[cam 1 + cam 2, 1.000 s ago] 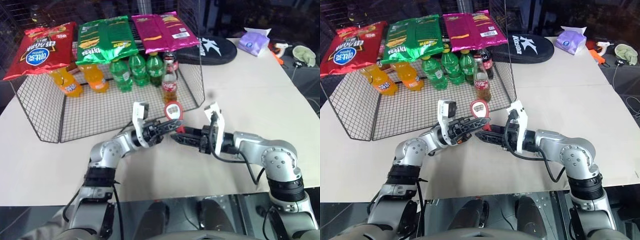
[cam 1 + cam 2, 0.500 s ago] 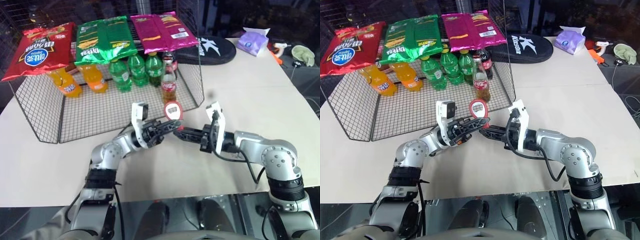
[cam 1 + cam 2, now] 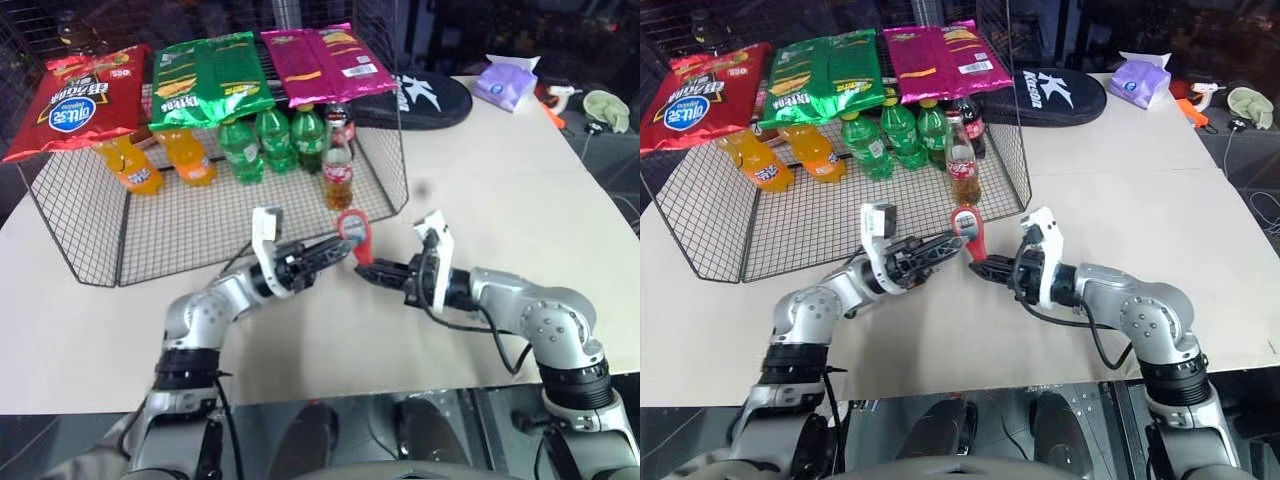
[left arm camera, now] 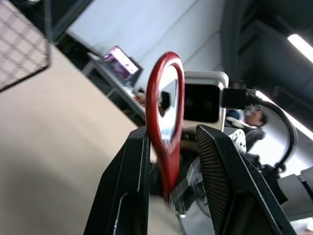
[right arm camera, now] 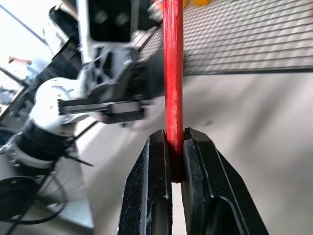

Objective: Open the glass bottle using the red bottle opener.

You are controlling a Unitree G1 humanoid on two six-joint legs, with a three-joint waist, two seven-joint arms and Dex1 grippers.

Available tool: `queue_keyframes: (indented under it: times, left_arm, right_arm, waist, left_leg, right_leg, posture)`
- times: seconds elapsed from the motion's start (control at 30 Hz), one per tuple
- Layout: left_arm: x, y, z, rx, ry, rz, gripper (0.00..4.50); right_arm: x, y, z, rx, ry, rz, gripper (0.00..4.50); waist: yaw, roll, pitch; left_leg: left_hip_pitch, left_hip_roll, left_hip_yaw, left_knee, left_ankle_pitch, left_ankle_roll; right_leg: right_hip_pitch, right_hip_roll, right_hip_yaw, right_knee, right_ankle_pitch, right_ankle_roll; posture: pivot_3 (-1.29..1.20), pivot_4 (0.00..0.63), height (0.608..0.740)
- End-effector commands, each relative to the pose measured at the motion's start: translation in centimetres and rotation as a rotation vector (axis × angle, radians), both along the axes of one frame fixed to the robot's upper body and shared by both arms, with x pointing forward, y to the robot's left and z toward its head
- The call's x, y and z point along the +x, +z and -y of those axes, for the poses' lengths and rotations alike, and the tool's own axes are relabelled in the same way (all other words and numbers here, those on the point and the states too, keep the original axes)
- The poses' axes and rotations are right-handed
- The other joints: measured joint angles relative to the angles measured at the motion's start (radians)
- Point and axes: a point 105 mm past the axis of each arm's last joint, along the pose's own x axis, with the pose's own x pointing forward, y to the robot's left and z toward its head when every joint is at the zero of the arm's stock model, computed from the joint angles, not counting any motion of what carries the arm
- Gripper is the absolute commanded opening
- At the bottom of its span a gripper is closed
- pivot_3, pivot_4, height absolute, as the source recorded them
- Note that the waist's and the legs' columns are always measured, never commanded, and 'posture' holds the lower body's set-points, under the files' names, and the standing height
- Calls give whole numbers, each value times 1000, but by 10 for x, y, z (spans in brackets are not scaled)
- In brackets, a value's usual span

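The red bottle opener (image 3: pixel 356 232) stands upright above the table between my two hands, loop head up. My right gripper (image 3: pixel 368 268) is shut on its narrow handle; the right wrist view shows both fingers pressed on the red handle (image 5: pixel 173 73). My left gripper (image 3: pixel 340 248) is open, and its fingers stand apart on either side of the opener's loop (image 4: pixel 166 117). The glass bottle (image 3: pixel 338 172), clear with amber drink and a red label, stands upright at the near right corner inside the wire basket, just beyond the opener.
The wire basket (image 3: pixel 120 225) holds green bottles (image 3: pixel 270 140), orange bottles (image 3: pixel 160 160) and a dark cola bottle (image 3: pixel 341 122). Snack bags (image 3: pixel 210 75) lie across its top. A black pouch (image 3: pixel 430 98) and a purple tissue pack (image 3: pixel 505 82) lie at the far right.
The opener has passed from my left gripper to my right. The right fingers shut on the handle, the left fingers opened off the loop, and the left hand began to draw back to the left.
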Motion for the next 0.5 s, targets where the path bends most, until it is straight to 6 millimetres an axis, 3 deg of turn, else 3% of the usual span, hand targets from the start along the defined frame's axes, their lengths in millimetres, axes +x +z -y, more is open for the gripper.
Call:
queue_keyframes:
  times: [0.03,0.17,0.27,0.33,0.5]
  left_arm:
    - [-9,21,-16,-1,43,80,1471]
    - [2,16,-33,77,211,112,1471]
    - [39,2,-41,298,556,212,1471]
    - [49,-5,-33,391,629,245,1471]
    - [61,2,-15,445,685,376,3072]
  right_arm:
    - [19,4,42,-2,-183,43,0]
    - [25,-1,69,-25,-302,47,0]
    - [28,-4,87,-26,-392,51,0]
    - [31,-3,95,-19,-453,67,0]
    - [33,-2,99,0,-511,88,0]
  waist:
    - [4,0,0]
    - [6,0,0]
    - [9,0,0]
    - [16,0,0]
    - [27,0,0]
  left_leg:
    - [0,0,0,0,0,0]
    - [0,0,0,0,0,0]
    - [0,0,1,0,0,0]
    - [0,0,1,0,0,0]
    - [0,0,2,-1,0,0]
  right_leg:
    - [0,0,0,0,0,0]
    - [0,0,0,0,0,0]
    - [0,0,1,0,0,0]
    - [0,0,1,0,0,0]
    - [-1,0,2,0,0,0]
  posture:
    - [0,150,740]
    - [0,150,740]
    - [0,150,740]
    - [0,150,740]
    - [0,150,740]
